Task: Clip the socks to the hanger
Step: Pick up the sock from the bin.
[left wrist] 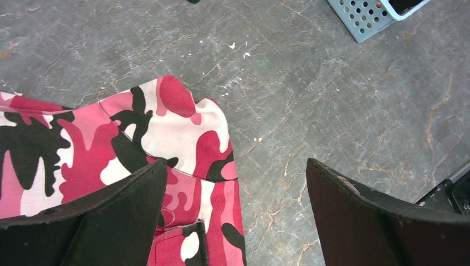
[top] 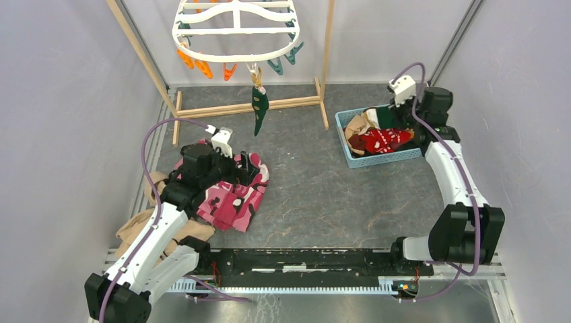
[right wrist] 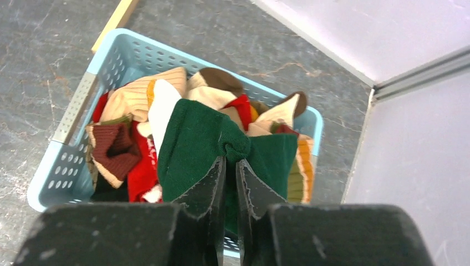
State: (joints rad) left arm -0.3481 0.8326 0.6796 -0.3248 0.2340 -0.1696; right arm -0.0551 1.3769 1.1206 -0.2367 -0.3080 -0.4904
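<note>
One large white oval plastic hanger hangs well away from the light blue perforated plastic basket and carries a clipped green sock. Across the grey counter from that basket, the left fingers stand wide over a pink camouflage garment. Above the basket, the right fingers pinch a fold of a dark green fabric sock. It is best lifted straight and slowly, so the other socks drop off. How deep the bite goes is hidden.
</note>
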